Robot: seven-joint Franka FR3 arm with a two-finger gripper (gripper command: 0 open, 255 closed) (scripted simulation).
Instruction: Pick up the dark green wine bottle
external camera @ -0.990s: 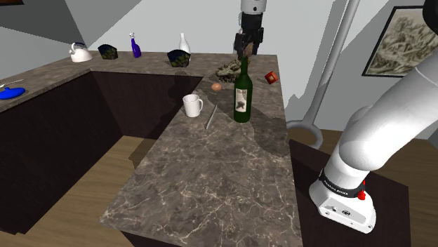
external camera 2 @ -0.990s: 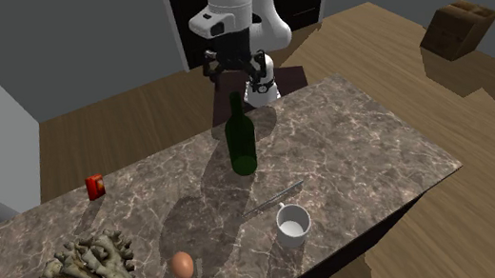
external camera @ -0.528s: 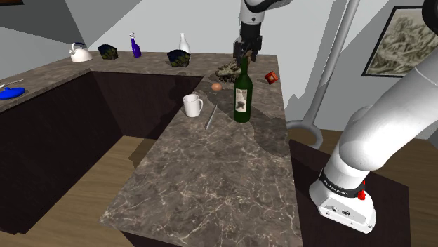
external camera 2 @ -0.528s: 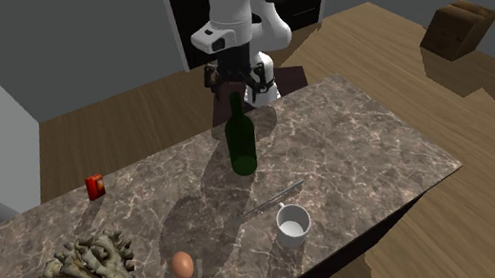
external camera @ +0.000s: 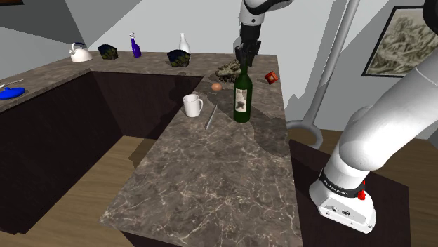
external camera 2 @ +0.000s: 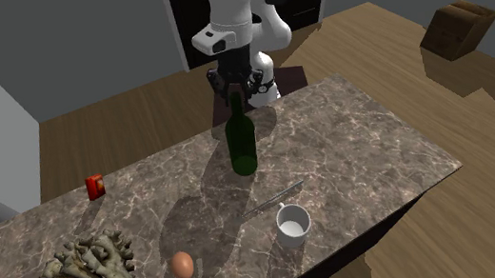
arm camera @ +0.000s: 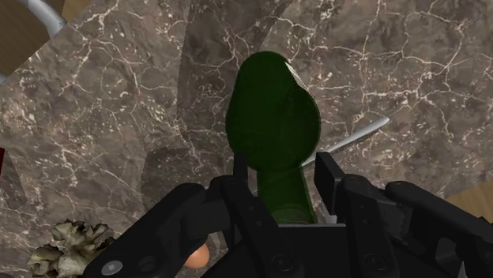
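Your gripper (external camera: 244, 62) sits at the neck of the dark green wine bottle (external camera: 242, 102), upright on the marble counter (external camera: 210, 175) just above the shoulder view's centre; you cannot tell whether it clasps

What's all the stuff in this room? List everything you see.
wine bottle: one, dark green, upright on the counter
mug: one, white, beside the bottle
thin utensil: one, grey, between bottle and mug
egg: one, brown, on the counter
coral-like lump: one, beige, beside the egg
small can: one, red, on the counter
kettle: one, white, back counter
spray bottle: one, blue, back counter
vase: one, white, back counter
plate: one, blue, back counter
wooden box: one, brown, on the floor
arm: one, white, reaching over the counter
gripper: one, black, at the bottle's neck
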